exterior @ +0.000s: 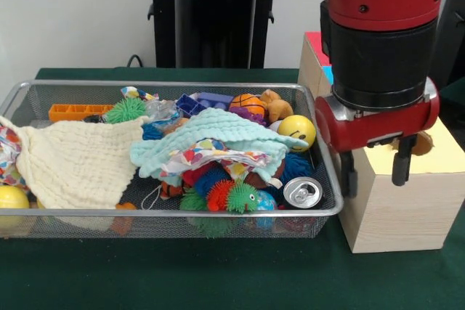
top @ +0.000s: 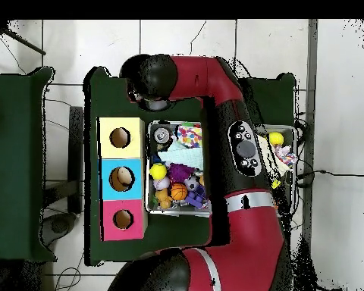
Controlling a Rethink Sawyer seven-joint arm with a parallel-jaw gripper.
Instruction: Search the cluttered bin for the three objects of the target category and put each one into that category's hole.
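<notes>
Hiding the yellow hole (top: pixel 120 137) in front view, fingers (exterior: pixel 373 164) spread, empty, polka-dot bag (exterior: pixel 211 158) half-buried under mint cloth (exterior: pixel 218 130)

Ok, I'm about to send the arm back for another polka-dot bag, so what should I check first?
1. Tool empty: ok, open with nothing between its fingers.
2. Tool clear of the bin: ok, it hangs in front of the yellow-topped box.
3. Polka-dot bag in sight: ok, mid-bin.
4. Bag free to lift: not ok, the mint-green cloth lies over part of it.
5. Yellow hole uncovered: ok in the overhead view.
</notes>
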